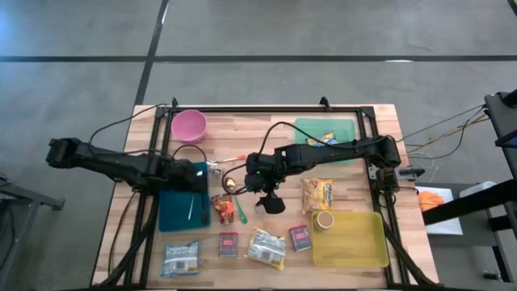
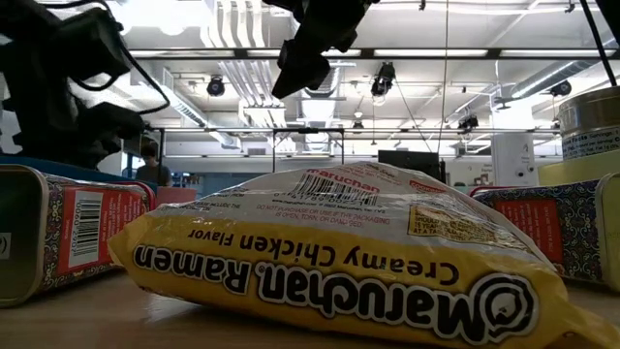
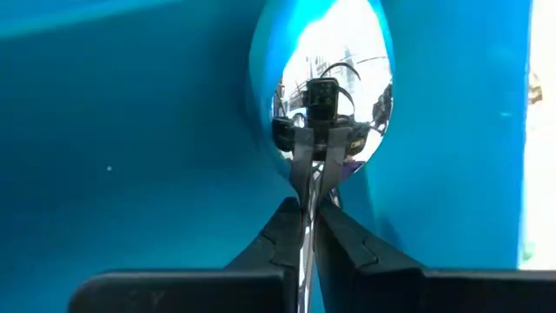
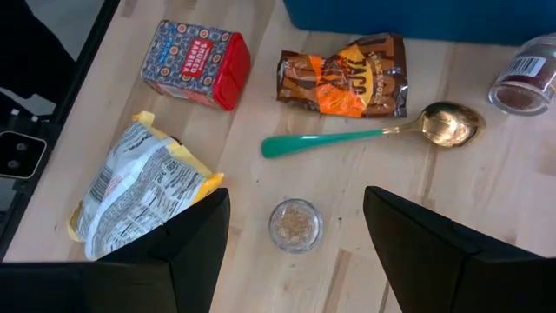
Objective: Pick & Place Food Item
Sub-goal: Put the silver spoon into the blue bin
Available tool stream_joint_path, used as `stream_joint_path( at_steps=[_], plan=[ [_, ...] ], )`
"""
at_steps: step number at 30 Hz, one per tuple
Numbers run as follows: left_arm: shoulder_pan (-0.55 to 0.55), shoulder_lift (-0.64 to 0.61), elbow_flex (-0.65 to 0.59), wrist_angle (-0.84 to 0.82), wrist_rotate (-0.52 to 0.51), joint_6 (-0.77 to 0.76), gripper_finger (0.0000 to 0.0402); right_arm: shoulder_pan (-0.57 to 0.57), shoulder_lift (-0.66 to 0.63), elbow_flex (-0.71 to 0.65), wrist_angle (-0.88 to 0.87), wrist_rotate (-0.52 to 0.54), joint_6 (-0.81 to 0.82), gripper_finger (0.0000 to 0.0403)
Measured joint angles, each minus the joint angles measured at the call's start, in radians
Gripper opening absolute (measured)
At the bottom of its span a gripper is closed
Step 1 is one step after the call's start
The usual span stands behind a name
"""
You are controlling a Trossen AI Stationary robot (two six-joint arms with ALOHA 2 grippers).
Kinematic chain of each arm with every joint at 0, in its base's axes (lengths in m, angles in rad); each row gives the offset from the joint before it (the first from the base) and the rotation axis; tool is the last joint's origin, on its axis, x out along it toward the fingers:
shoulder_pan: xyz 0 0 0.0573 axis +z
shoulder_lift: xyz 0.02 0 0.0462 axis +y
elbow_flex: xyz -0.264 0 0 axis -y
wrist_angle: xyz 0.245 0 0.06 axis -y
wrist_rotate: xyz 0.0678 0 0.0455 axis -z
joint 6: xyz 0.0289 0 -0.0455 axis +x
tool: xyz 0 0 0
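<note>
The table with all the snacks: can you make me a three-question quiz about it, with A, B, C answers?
1. Where is the pink bowl?
A. on the yellow tray
B. at the table's far edge, left side
C. in the right gripper

2. What colour is the handle of the gold spoon?
A. green
B. red
C. white

3. How is the right gripper?
A. shut on the spoon
B. shut on a packet
C. open and empty

Answers: 1 B, it sits alone near the far left rail. 2 A, the handle is green. 3 C, its fingers stand apart above a small jar, holding nothing.
</note>
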State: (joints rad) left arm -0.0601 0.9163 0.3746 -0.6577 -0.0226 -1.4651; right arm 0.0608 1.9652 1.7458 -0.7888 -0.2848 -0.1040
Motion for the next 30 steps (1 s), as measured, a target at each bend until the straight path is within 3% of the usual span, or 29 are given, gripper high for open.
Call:
stream_joint_path(
  at_steps=[8,15,22,30],
  plan=[
    [0.0,0.192,0.078,0.007,0.005,0.081,0.0018,0.0,0.0,0.0,0.003,0.0,0.024,0.026],
    [0.0,0.234,0.078,0.019,0.026,0.071,0.002,0.0,0.0,0.0,0.011,0.0,0.026,0.026],
    [0.0,0.232,0.079,0.019,0.029,0.036,0.0093,0.004,0.0,-0.002,0.01,0.053,-0.021,0.026],
    [0.0,0.231,0.085,0.033,0.124,0.081,0.0163,0.009,0.0,-0.063,0.01,0.075,-0.07,0.026]
  ],
)
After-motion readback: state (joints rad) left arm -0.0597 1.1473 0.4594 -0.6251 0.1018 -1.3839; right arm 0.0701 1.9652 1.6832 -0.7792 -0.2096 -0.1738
